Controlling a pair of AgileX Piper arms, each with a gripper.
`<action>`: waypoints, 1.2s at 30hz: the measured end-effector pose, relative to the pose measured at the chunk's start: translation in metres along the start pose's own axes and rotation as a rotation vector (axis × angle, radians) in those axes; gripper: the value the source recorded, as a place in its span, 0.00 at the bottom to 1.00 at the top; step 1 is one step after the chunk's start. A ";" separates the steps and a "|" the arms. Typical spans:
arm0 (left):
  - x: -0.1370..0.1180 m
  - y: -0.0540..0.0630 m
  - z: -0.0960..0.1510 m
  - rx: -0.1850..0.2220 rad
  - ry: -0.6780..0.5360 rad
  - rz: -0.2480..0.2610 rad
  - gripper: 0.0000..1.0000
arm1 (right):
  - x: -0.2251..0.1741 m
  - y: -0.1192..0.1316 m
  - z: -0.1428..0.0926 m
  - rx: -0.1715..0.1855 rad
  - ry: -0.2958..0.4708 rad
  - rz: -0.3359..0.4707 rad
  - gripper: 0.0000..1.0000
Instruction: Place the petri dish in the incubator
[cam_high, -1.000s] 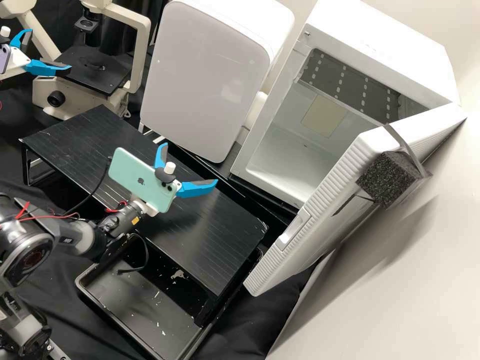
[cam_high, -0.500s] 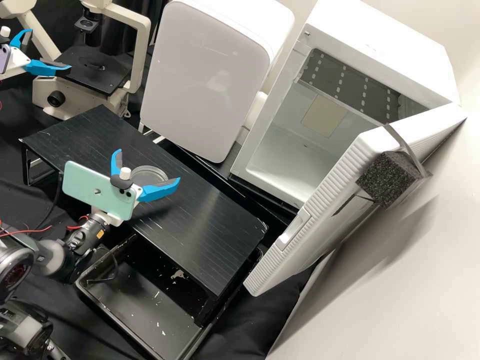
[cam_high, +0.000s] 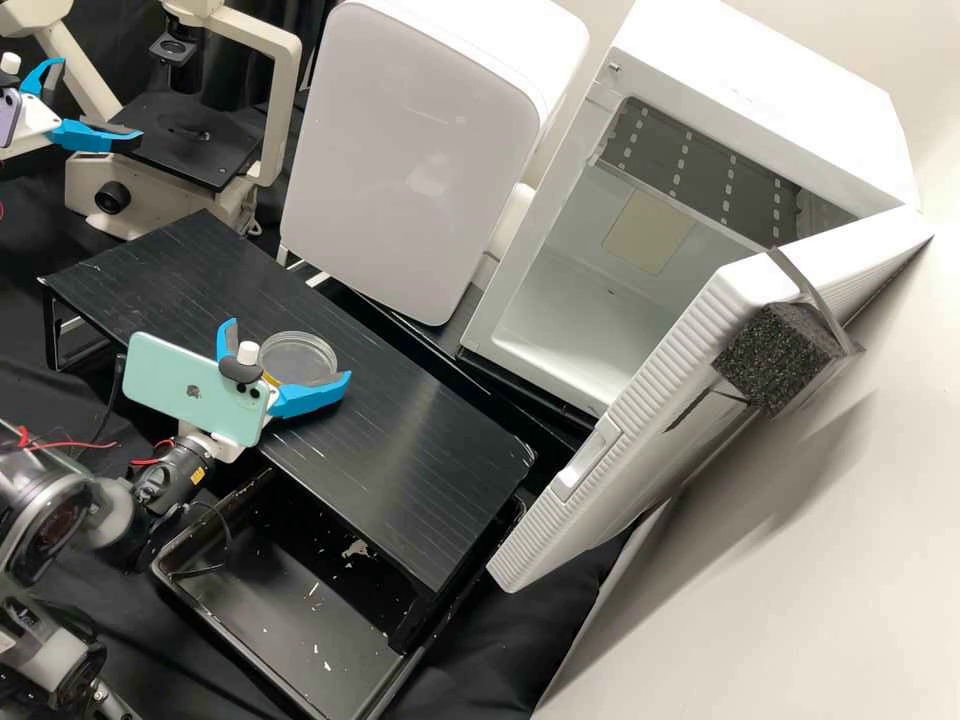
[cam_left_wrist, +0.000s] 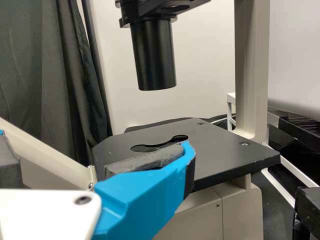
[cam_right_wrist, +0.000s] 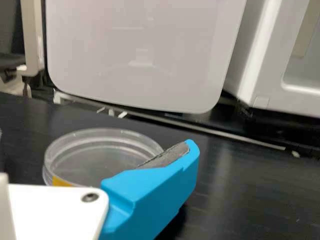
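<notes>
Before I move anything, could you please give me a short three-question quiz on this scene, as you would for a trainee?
1. True or false: the door of the incubator stands open.
2. Multiple choice: where does the petri dish rest?
a) inside the incubator
b) on the black stand
c) in the tray under the stand
3. Fill in the missing word: the right gripper is by the petri dish with its fingers apart, while the left gripper is by the ____.

Key: 1 true; 2 b; 3 microscope.
</notes>
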 end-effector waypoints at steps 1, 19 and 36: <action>0.000 0.000 0.000 0.000 0.000 0.000 1.00 | 0.002 -0.001 0.002 0.003 -0.010 -0.004 1.00; 0.000 0.000 0.000 0.000 0.000 0.000 1.00 | 0.013 0.004 0.021 0.106 -0.036 -0.006 0.00; 0.000 0.000 0.000 0.000 0.000 0.000 1.00 | 0.013 0.005 0.020 0.105 -0.033 -0.006 0.00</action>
